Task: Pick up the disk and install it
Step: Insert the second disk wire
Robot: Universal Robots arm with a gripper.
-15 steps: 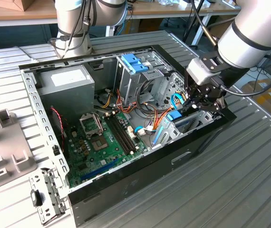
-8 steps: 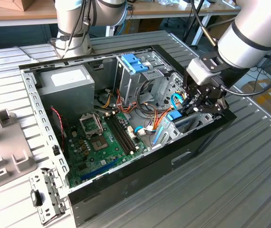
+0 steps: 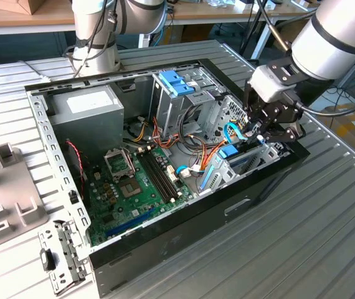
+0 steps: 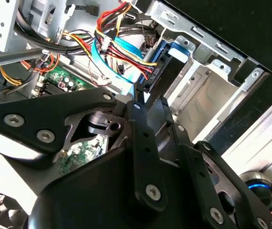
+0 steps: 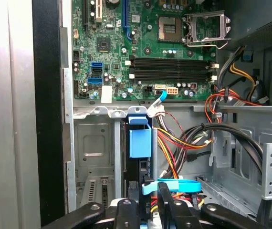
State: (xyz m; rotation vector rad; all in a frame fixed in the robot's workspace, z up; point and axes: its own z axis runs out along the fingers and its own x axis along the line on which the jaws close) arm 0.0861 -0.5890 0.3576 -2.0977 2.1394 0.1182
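Looking from the first wrist view, we see the gripper [image 5: 148, 202] with its fingers narrow around the edge of the disk [image 5: 140, 138], which stands on edge in the drive bay [image 5: 94, 152] beside the cables [image 5: 183, 143]. Behind it lies the motherboard [image 5: 145, 47]. We judge a cable could catch on the rail and jam the disk.

no legible text or labels anywhere

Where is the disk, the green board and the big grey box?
disk [image 5: 140, 142], first wrist view, blue rail end.
green board [image 3: 141, 187], exterior view, its middle.
big grey box [image 3: 87, 112], exterior view, top face.
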